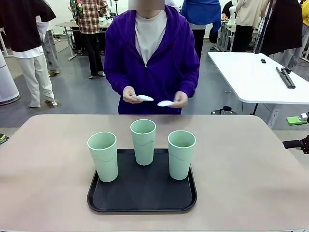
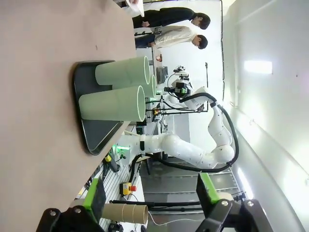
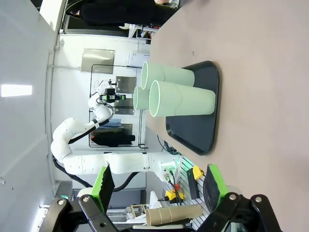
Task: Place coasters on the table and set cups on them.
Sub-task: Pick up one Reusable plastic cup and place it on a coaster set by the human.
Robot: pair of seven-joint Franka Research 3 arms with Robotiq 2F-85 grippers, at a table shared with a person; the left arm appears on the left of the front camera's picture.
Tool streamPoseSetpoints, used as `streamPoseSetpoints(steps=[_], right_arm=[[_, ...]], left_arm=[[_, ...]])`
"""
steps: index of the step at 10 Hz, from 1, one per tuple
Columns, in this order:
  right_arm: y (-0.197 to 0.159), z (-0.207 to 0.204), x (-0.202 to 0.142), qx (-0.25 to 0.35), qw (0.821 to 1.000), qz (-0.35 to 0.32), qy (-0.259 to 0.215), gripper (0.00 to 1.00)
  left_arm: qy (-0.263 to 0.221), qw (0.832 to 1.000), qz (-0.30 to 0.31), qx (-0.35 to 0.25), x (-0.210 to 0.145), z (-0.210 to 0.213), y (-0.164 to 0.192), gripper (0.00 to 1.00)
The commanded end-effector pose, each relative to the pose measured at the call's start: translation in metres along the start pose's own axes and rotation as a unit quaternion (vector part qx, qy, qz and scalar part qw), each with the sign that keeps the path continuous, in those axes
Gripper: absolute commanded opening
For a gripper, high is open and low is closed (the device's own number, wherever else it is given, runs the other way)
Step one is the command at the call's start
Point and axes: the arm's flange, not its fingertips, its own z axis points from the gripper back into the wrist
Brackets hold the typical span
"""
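Standing upright on tray (image 1: 142, 203), three cups (image 1: 143, 141); coasters (image 1: 165, 103) flat in person's hands (image 1: 130, 94)

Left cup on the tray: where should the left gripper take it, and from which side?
Probably mid-wall on the left cup, with the left gripper coming side-on from the robot's left. The cup stands upright at the left edge of the black tray. That side is open, while the middle cup stands close on its right. The wall widens upward, which should resist slipping.

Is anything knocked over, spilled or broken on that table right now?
Nothing stands out. The three cups stand upright on the black tray on the table, none tipped, nothing spilled. The person's hands hold the white coasters, not yet laid down.
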Motion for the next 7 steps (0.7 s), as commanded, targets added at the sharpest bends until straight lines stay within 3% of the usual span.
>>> streamPoseSetpoints(steps=[1, 7], right_arm=[[0.0011, -0.0004, 0.0001, 0.002, 1.000, 0.000, 0.000, 1.00], [0.0011, -0.0004, 0.0001, 0.002, 1.000, 0.000, 0.000, 1.00]], left_arm=[[0.001, 1.000, -0.008, -0.007, 0.0002, 0.0032, -0.0007, 1.00], [0.001, 1.000, -0.008, -0.007, 0.0002, 0.0032, -0.0007, 1.00]])
